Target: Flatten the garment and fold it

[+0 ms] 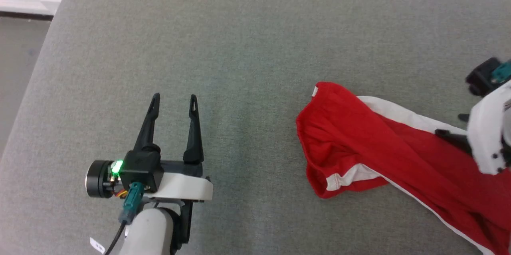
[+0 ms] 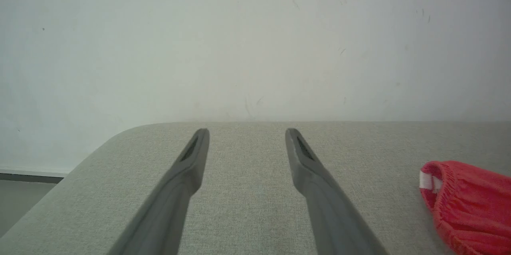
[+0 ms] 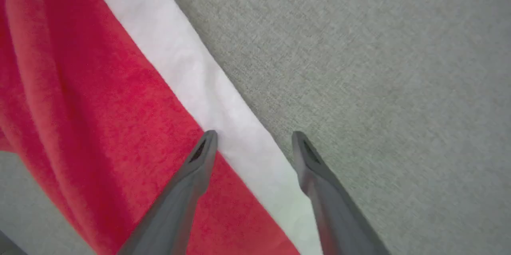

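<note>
surface: big grey fabric pad, rounded corner | behind it: plain white wall, bit scuffed | left side: greyish floor, dark baseboard strip

red shorts w/ white stripes, grey surface, dark fingers
</note>
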`<state>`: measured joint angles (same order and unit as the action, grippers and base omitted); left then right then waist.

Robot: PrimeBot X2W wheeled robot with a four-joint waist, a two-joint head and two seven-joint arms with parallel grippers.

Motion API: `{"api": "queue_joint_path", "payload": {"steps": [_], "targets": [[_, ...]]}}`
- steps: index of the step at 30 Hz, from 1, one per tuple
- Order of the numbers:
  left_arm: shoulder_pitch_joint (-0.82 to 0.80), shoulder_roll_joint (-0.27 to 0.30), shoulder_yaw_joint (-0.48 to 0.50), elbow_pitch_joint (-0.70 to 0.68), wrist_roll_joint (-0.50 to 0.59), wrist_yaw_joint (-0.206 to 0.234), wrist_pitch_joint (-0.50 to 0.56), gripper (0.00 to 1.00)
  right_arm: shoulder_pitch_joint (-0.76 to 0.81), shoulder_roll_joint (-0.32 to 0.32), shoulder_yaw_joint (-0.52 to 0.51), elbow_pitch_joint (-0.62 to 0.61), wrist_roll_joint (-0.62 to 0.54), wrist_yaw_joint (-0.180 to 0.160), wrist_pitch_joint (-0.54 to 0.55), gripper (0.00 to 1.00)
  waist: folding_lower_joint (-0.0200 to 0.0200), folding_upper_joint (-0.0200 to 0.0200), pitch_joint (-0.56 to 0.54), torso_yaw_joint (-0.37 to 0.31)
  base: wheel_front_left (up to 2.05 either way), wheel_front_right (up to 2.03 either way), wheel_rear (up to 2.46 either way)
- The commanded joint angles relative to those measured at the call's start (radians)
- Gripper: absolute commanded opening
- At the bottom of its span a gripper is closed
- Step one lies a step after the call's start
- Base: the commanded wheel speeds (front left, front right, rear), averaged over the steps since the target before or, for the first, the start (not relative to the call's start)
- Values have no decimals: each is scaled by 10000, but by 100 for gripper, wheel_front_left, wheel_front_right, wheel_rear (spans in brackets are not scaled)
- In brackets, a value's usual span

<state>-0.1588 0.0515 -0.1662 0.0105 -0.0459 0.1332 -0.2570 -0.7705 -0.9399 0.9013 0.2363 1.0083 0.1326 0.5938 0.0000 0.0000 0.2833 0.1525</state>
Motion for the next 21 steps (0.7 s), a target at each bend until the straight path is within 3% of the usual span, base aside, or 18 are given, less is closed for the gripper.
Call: {"api": "queue_joint_path", "payload": {"steps": [1, 6, 7, 8, 17, 21], "targets": [[-233, -12, -20, -36, -70, 7, -47, 100, 81, 502, 256, 607, -304, -19, -184, 100, 0, 0, 356, 324, 0, 0, 0], [-292, -12, -65, 2, -116, 71, -47, 100, 270, 987, 1216, 1561, -470, -19, -167, 100, 0, 0, 444, 551, 0, 0, 0], [-273, -12, -57, 8, -115, 83, -47, 100, 258, 992, 1320, 1585, -388, -19, -237, 80, 0, 0, 420, 559, 0, 0, 0], [-242, -12, -36, 22, -112, 94, -47, 100, 215, 979, 1382, 1536, -299, -19, -338, 0, 0, 0, 366, 546, 0, 0, 0], [-55, -13, 4, 73, -104, 87, -47, 100, -1004, 121, 1324, 496, -335, -19, -1724, 0, 0, 0, 28, 441, 0, 0, 0], [-177, -13, -141, 20, -165, 93, -47, 100, -1835, 41, 1026, 498, -471, -19, -2089, 0, 0, 0, 143, 562, 0, 0, 0]]}}
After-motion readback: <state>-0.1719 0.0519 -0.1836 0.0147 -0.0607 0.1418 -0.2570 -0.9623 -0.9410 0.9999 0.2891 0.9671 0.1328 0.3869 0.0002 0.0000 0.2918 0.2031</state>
